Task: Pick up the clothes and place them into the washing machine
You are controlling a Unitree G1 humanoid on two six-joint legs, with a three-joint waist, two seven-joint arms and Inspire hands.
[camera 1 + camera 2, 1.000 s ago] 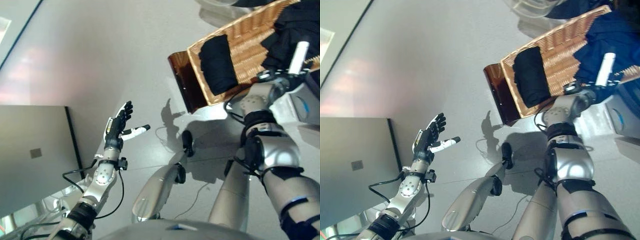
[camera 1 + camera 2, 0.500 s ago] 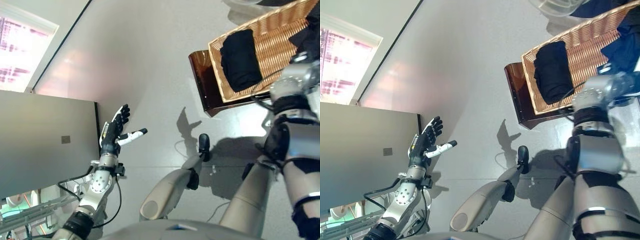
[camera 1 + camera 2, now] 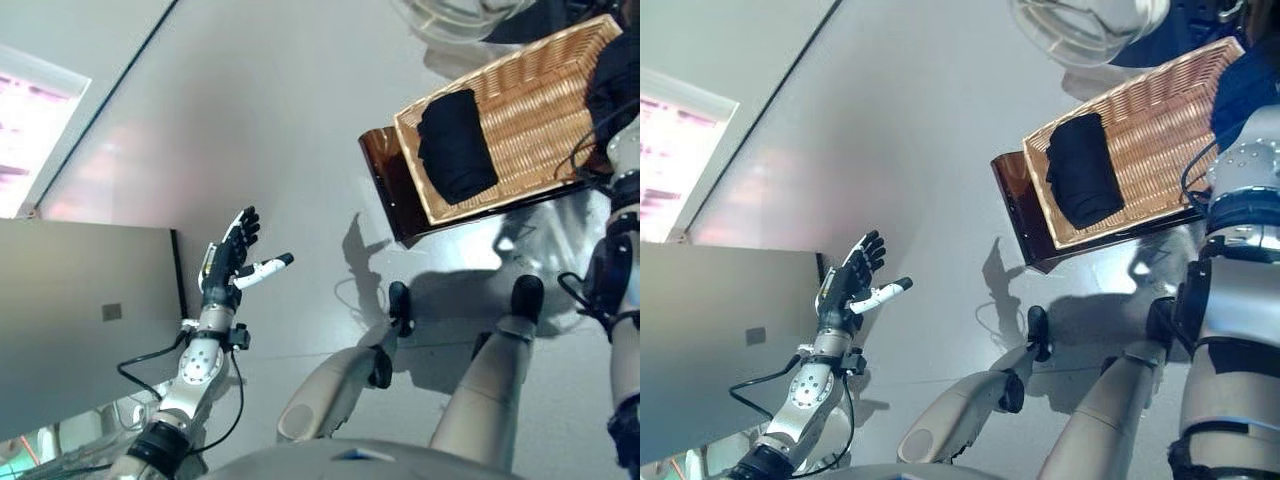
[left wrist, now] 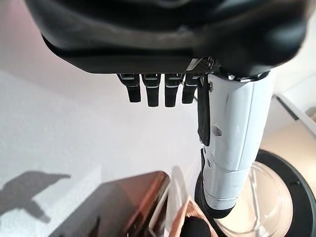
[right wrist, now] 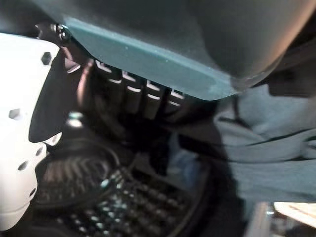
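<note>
A wicker basket (image 3: pixel 530 110) stands at the upper right with a folded black garment (image 3: pixel 455 145) in it. Dark blue clothes (image 3: pixel 612 75) lie at its right end. My right arm leaves the eye views at the right edge, so its hand shows only in the right wrist view. There my right hand (image 5: pixel 133 94) has its fingers spread beside a blue-grey cloth (image 5: pixel 266 148), above the perforated drum (image 5: pixel 123 202) of the washing machine. My left hand (image 3: pixel 235 255) is raised over the floor, open and holding nothing.
The basket rests on a brown stand (image 3: pixel 385 185). The washer's round glass door (image 3: pixel 1085 25) shows at the top. A grey cabinet (image 3: pixel 80 320) stands at the left, close to my left arm. Grey floor lies between them.
The camera has swung, so the whole picture has shifted. My right hand has left the basket and gone out of the eye views. The left hand has kept its raised pose.
</note>
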